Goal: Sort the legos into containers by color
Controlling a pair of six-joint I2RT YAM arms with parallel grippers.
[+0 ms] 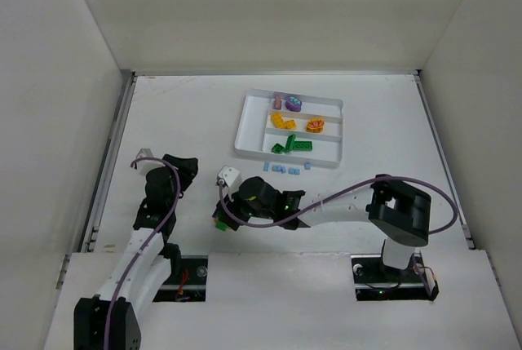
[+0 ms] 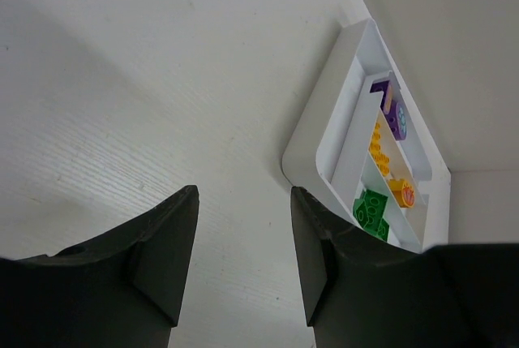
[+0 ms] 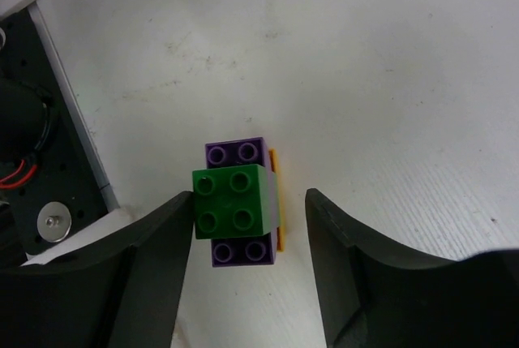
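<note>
- Lego clump (image 3: 235,202) sits on the table (image 1: 179,113) at the near edge, between the right gripper's (image 3: 247,210) fingers; in the top view it lies at 7 o'clock from the tray (image 1: 243,130), well apart from it
- Stack is a green brick (image 3: 231,200) on a purple brick (image 3: 237,153), with a thin yellow-orange piece (image 3: 277,202) along its 3 o'clock side
- Right gripper is spread wide and grasps nothing yet; the fingers stand at 9 and 3 o'clock of the clump in the wrist view
- Key relation: the clump's long axis runs 12–6, parallel to the finger faces, so closing along 9–3 should pinch the short width
- Clump is off-centre: the 9 o'clock finger is right against the green brick (contact or a hair off, cannot tell), while the 3 o'clock finger has a clear gap
- My read: closing as is would slide the clump toward 3 before it seats
- Left gripper (image 2: 243,202) is also spread and empty, near the clump at about 10 o'clock in the top view; the right one is nearer
- Tray holds purple at 12, yellow-orange in the middle and green at 6; pale blue bricks (image 1: 285,170) lie on the table just outside its 6 o'clock wall
- Clump is mixed-colour, so I judge it needs splitting before any drop
</note>
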